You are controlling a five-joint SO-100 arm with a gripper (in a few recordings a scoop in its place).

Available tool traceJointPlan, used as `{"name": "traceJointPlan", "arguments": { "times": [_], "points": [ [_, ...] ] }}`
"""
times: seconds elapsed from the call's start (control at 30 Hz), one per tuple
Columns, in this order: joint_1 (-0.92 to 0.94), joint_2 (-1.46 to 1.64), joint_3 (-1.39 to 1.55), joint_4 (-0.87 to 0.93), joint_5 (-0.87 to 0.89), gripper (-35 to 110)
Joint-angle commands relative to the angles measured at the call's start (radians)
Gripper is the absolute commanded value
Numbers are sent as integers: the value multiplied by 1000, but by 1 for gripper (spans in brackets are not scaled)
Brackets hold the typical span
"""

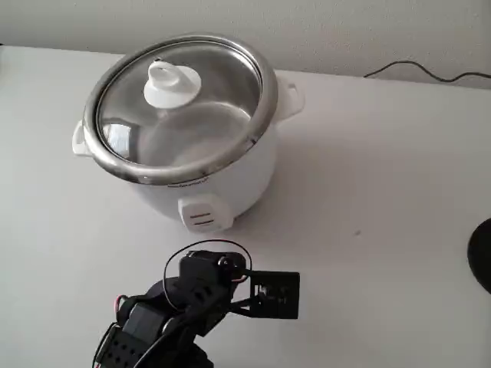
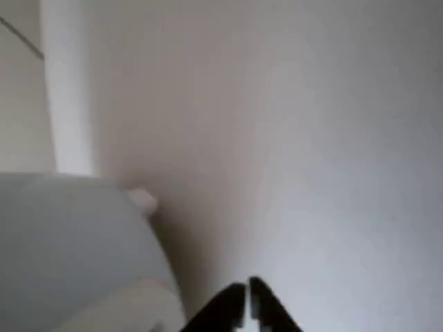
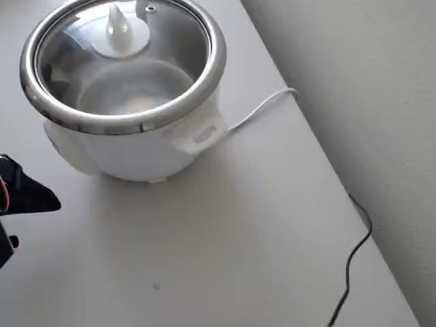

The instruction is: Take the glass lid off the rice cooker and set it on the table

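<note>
gripper [image 2: 246, 299] closed; glass lid [image 1: 184, 96] on rice cooker [image 1: 215, 180].

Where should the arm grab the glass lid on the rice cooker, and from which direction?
Grip the white knob at the centre of the glass lid, coming straight down from above. It stands upright and narrow, while the lid's rim lies flush on the rice cooker. The pincer, now shut, would need to open first.
</note>
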Motion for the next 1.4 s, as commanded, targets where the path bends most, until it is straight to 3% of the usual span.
{"name": "traceJointPlan", "arguments": {
  "times": [0.0, 0.17, 0.37, 0.57, 0.83, 1.1, 1.37],
  "points": [
    [91, 9, -69, -15, -46, 4],
    [249, 9, -219, 28, -86, 11],
    [253, 9, -453, 37, -109, 14],
    [232, -28, -696, -86, -87, 17],
    [-38, -314, -1091, -181, 40, 21],
    [-359, -890, -1701, 44, 169, 23],
    [-465, -1154, -1786, 25, 206, 23]
  ]
}}
